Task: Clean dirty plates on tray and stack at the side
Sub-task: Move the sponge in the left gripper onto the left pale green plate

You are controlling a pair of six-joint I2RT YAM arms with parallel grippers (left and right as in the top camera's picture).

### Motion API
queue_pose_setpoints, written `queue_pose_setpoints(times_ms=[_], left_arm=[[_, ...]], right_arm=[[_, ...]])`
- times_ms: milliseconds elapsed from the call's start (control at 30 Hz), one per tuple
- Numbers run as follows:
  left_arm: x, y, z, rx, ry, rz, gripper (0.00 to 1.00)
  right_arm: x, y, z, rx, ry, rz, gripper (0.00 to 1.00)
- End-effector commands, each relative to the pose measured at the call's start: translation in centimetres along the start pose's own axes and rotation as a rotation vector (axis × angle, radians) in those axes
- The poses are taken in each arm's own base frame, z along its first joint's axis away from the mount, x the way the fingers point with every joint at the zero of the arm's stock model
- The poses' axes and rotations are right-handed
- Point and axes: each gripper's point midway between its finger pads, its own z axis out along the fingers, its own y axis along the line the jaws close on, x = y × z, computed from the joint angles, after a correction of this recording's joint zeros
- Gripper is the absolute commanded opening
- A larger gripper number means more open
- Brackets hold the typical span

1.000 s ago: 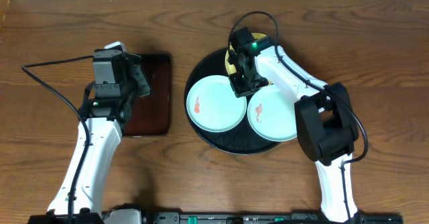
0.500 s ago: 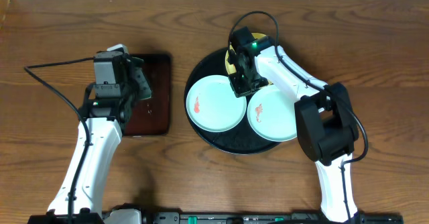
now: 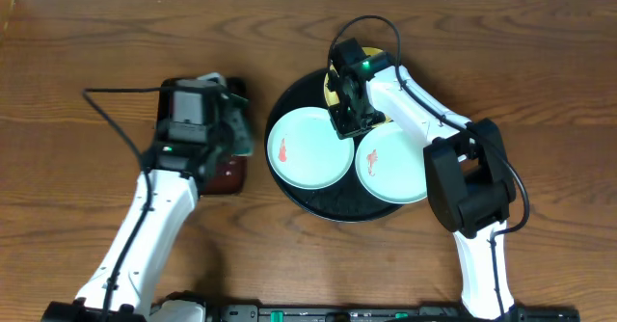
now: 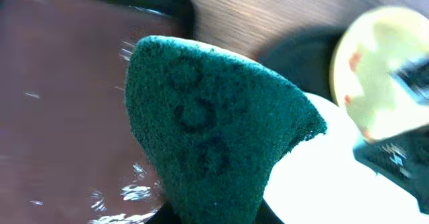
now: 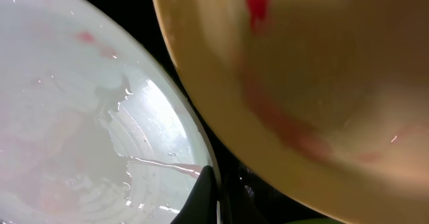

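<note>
Left arm has swung right, over the rectangular reddish-brown tray (image 3: 228, 175) and toward the large round black tray (image 3: 333, 209). Right arm unchanged.

Both trays are on the wooden bench (image 3: 77, 52). All plates are at the black tray, right of frame centre. Two pale mint round plates (image 3: 308, 148) (image 3: 390, 168) lie flat side by side, both smeared red. The small round yellow plate (image 4: 382, 70) is at the tray's upper edge, tilted up.

Plates look light, stiff and wet-glossy, so probably slippery. Pinch at the rim only.

Right hand (image 3: 349, 110) is clamped on the left mint plate's rim. Left hand (image 3: 234, 127) pinches the green scouring pad (image 4: 208, 130), which is soft and will squash under pressure.

Hidden:
- Yellow plate is mostly under the right hand from overhead.
- Left fingers are behind the pad.
- Reddish tray is largely under the left arm.
</note>
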Motion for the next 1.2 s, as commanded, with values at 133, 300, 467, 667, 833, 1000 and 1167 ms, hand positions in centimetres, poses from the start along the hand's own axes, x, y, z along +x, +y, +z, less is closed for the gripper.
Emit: queue_pose_setpoints(times_ms=[133,300,467,667,833,1000,1167], left_arm=[[2.1,-4.4,0.4,0.073,0.048,-0.031,0.08],[4.1,-5.5,2.7,0.065,0.121,-0.099,0.07],[5.4,-7.5,5.6,0.093,0.144,-0.106,0.07],[7.1,-9.7,8.4,0.129,0.159,-0.059,0.08],[9.1,-9.4,10.5,0.102,0.207,-0.077,0.07],[10.3,-7.8,12.0,0.031,0.229,-0.068,0.07],[9.0,-4.4,12.3,-0.150,0.134,0.016,0.08]], right_arm=[[-1.1,2.2,-1.8,-0.067,-0.054,-0.026,0.01],[-1.1,2.2,-1.8,-0.067,-0.055,-0.026,0.01],[-1.1,2.2,-1.8,-0.067,-0.054,-0.026,0.01],[-1.1,2.2,-1.8,-0.067,-0.054,-0.026,0.01],[-1.1,2.2,-1.8,-0.067,-0.054,-0.026,0.01],[-1.1,2.2,-1.8,-0.067,-0.054,-0.026,0.01],[-0.9,2.1,-1.8,-0.065,-0.044,-0.025,0.01]])
